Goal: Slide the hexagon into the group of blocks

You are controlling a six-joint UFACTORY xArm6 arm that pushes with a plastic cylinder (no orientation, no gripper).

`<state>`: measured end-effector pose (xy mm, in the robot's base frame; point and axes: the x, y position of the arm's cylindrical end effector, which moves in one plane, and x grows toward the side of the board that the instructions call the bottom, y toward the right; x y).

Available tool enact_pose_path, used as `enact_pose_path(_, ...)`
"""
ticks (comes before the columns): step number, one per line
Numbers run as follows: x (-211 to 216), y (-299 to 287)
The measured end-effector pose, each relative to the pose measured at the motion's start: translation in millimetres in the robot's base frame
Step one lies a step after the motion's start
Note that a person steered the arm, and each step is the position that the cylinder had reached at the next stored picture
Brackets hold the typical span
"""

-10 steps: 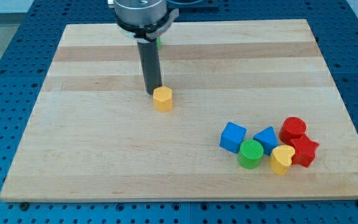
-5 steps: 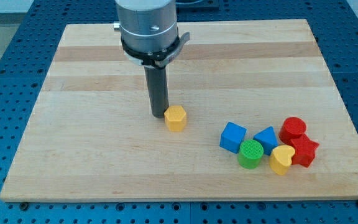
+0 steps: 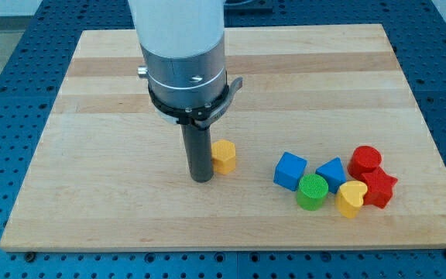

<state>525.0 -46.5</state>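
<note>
— Where does the yellow hexagon (image 3: 224,156) sit?

— On the wooden counter (image 3: 91,194), well to the view's left of the blue cube (image 3: 289,170), which fronts the group: green cylinder (image 3: 312,191), blue triangular block (image 3: 332,173), yellow heart (image 3: 351,198), red cylinder (image 3: 365,161), red star (image 3: 378,187).

— And your tool?

— I run a bare rod; nothing clenches. My tip (image 3: 202,179) stands just beside the hexagon, on its left; contact I cannot tell.

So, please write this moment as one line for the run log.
my tip: against left side of yellow hexagon block | group: blue cube nearest, at view's right | hexagon apart from group
</note>
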Motion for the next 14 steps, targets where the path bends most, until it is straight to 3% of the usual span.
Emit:
enact_pose_path(1,-6.8,1.4)
enact_pose_path(4,-9.8,76.0)
enact_pose_path(7,-33.5,13.9)
enact_pose_path(9,-39.2,25.3)
enact_pose_path(11,-39.2,83.9)
enact_pose_path(14,-70.9,84.7)
